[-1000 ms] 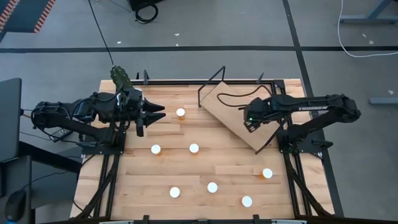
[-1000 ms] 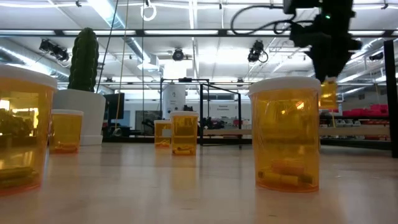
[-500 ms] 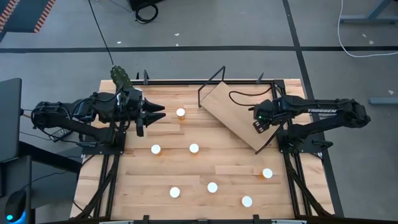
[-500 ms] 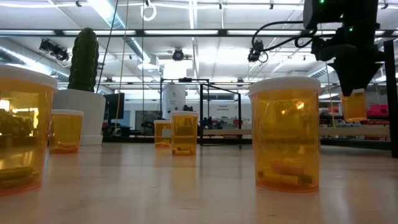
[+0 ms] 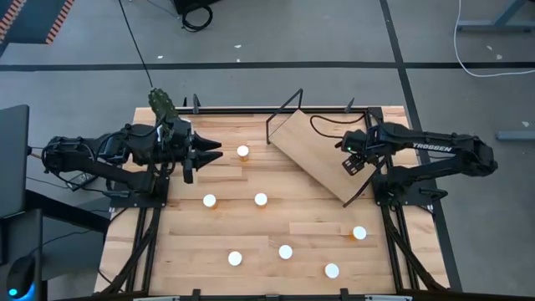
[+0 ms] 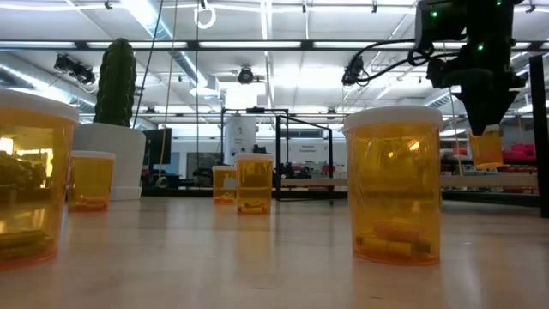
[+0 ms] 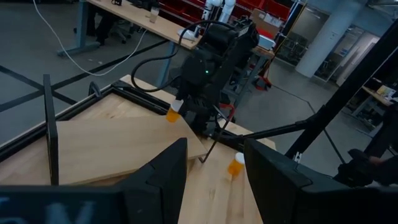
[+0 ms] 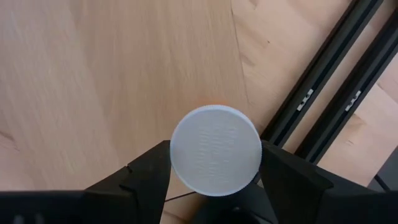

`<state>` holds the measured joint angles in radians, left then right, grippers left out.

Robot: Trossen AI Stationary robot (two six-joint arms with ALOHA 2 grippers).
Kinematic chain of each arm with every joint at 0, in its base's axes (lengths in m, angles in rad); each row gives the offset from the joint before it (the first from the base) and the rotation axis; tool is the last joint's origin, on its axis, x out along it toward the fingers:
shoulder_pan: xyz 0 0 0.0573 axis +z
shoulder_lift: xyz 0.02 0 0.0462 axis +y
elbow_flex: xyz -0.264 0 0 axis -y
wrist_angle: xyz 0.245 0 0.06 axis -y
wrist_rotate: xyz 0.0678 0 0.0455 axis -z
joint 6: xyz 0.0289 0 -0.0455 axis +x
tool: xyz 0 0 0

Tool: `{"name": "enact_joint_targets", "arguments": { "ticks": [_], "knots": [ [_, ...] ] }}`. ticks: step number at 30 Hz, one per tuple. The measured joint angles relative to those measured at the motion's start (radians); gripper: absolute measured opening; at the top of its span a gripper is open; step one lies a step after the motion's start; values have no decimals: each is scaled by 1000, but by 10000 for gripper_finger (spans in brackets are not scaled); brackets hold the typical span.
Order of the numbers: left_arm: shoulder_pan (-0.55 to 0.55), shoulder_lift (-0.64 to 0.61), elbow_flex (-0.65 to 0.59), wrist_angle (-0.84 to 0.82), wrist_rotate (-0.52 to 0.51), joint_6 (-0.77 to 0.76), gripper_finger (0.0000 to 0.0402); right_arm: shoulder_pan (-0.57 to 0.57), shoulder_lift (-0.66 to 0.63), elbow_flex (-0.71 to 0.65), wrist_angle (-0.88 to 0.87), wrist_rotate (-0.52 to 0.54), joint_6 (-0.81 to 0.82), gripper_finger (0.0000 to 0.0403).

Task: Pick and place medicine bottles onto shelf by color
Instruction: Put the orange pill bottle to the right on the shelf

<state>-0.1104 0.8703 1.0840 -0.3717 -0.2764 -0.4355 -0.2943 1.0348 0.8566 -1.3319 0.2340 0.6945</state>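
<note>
Several amber medicine bottles with white caps stand upright on the wooden tabletop, such as one (image 5: 242,151) at the far left and one (image 5: 359,232) at the near right. The shelf (image 5: 309,146), a tilted light-wood board on a black wire frame, stands at the far right. My right gripper (image 5: 352,160) hovers over the shelf's right part, shut on a bottle (image 8: 216,149) that also shows in the low view (image 6: 486,148). At the far left my left gripper (image 5: 213,151) is open and level, with nothing between its fingers. My right gripper pinches the bottle at its top, by the sides of the white cap (image 8: 180,155), between its two fingers. The fingers come from above, pointing steeply down. The bottle stays upright, its amber body (image 6: 486,150) hanging below the fingers, clear of the shelf board.
A cactus in a white pot (image 5: 163,104) stands at the far left corner, beside the left arm. Black rails (image 8: 323,106) run along the table's edges. The shelf's wire frame (image 5: 284,109) rises above the board. Open tabletop lies between the standing bottles.
My right gripper has carried the bottle toward the table's right edge, across the shelf board, and sunk a little. The bottle stays upright in the hold.
</note>
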Motion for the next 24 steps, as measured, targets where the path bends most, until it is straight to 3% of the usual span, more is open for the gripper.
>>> {"name": "enact_joint_targets", "arguments": {
  "ticks": [13, 24],
  "knots": [
    [0, 0, 0, 0, 0, -7, 167, -40, 0, -20, 30, -33, -119, 237],
    [0, 0, 0, 0, 0, -8, 167, -40, -2, -86, 61, -97, -119, 237]
  ]
}}
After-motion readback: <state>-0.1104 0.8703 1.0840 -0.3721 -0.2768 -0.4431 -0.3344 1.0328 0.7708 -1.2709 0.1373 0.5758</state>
